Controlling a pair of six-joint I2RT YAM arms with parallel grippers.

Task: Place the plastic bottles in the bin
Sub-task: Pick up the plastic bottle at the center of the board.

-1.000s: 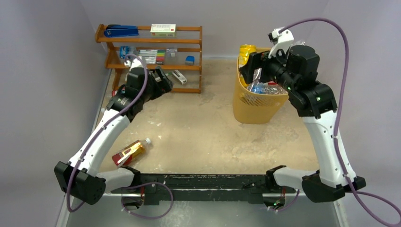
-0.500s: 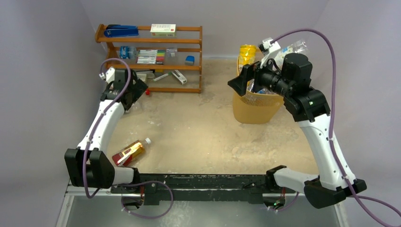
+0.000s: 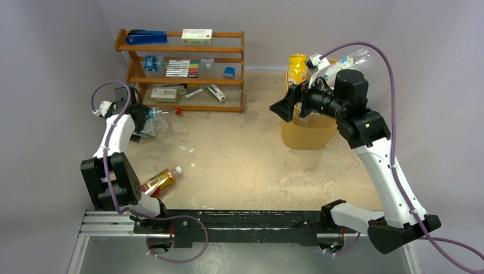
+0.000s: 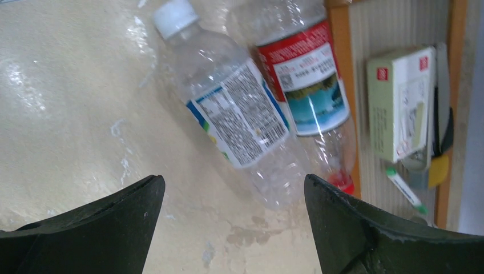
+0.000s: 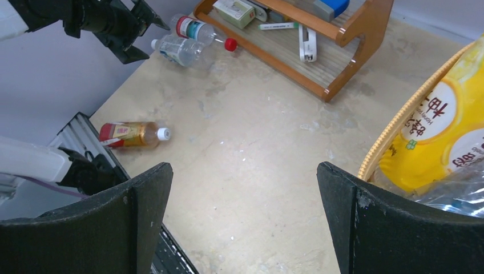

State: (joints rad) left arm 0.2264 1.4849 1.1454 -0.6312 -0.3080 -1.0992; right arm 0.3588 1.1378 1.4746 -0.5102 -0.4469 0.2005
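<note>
So the left gripper (image 4: 233, 191) swung to frame's left, spread wide above two bottles (image 4: 234, 114); right gripper (image 5: 244, 171) released, empty, beside the bin (image 3: 308, 136).

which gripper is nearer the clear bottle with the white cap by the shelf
Left. The left gripper hovers open just over the white-capped clear bottle beside the wooden shelf; the right gripper is far across the table, up at the bin.
</note>
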